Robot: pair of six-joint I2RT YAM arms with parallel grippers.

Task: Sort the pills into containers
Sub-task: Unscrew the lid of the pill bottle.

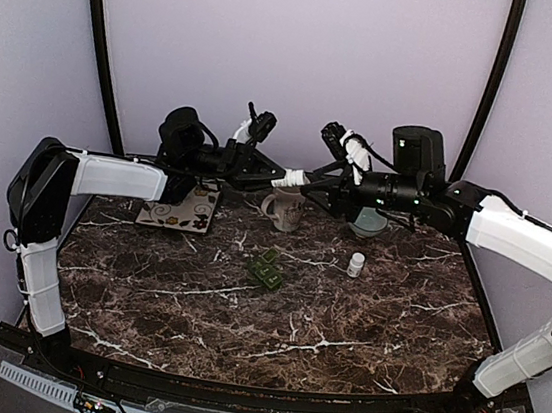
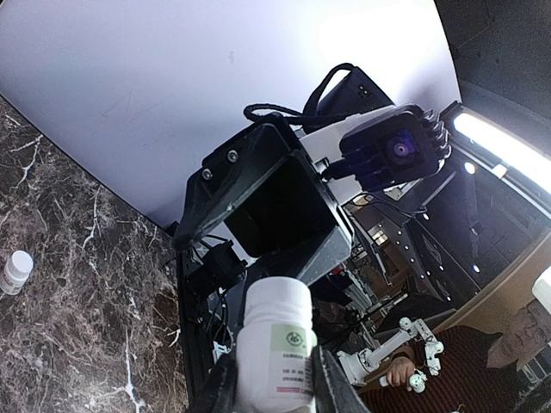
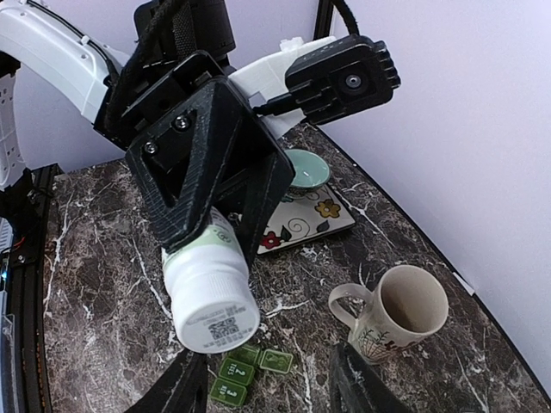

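Sitting below the held bottle [image 3: 211, 292] — mug [image 3: 392, 314], pill box [image 3: 245, 366], small vial [image 1: 355, 265].

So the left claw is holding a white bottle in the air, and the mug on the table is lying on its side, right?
Not quite: the mug stands upright, its mouth facing up, as the right wrist view shows. The rest holds: the left claw is gripping the white bottle above the table.
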